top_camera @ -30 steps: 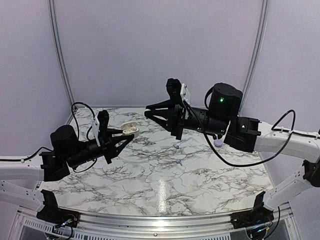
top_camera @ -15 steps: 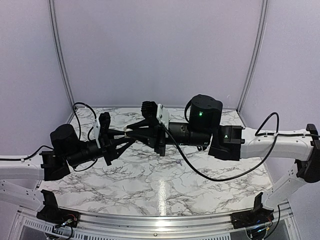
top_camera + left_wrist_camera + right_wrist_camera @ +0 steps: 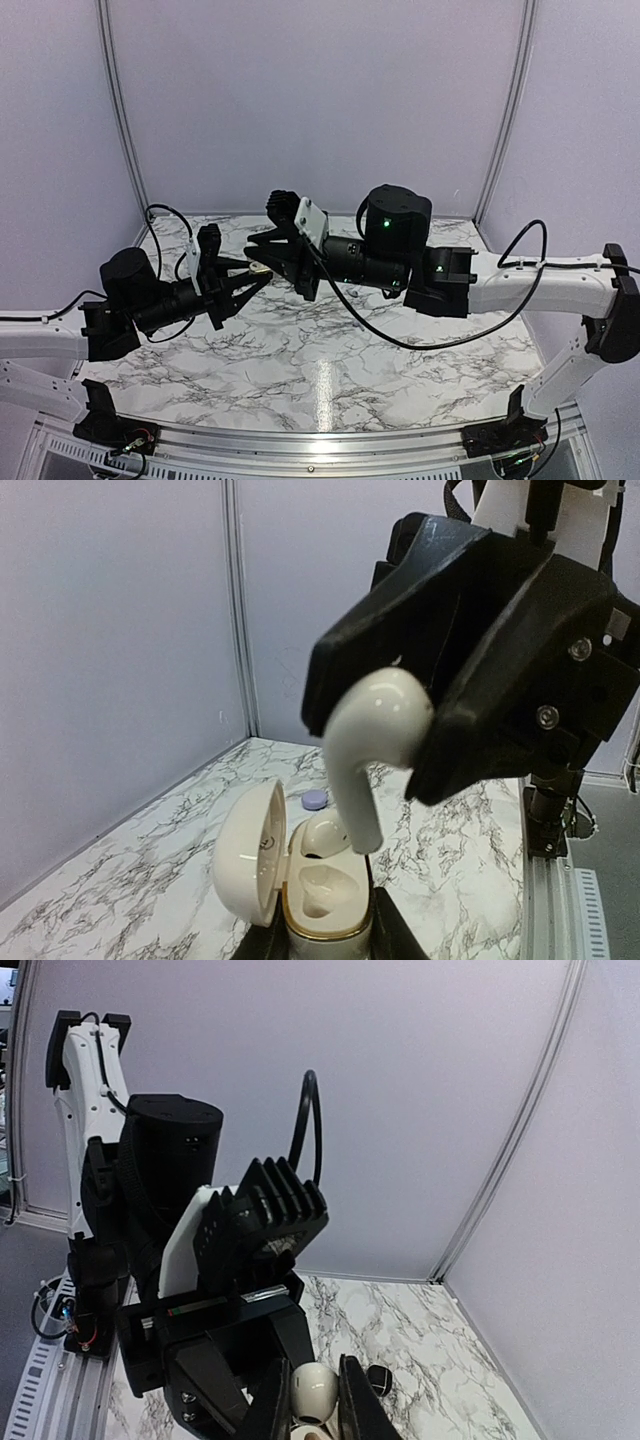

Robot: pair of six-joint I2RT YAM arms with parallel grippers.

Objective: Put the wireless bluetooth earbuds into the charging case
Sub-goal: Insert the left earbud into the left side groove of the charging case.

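While left claw clamps open case, right claw pinching white earbud, marble tabletop, lilac walls.

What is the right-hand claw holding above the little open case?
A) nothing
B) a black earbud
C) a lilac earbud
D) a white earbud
D: the right gripper pinches a white earbud, stem down, above the open case that the left gripper holds.
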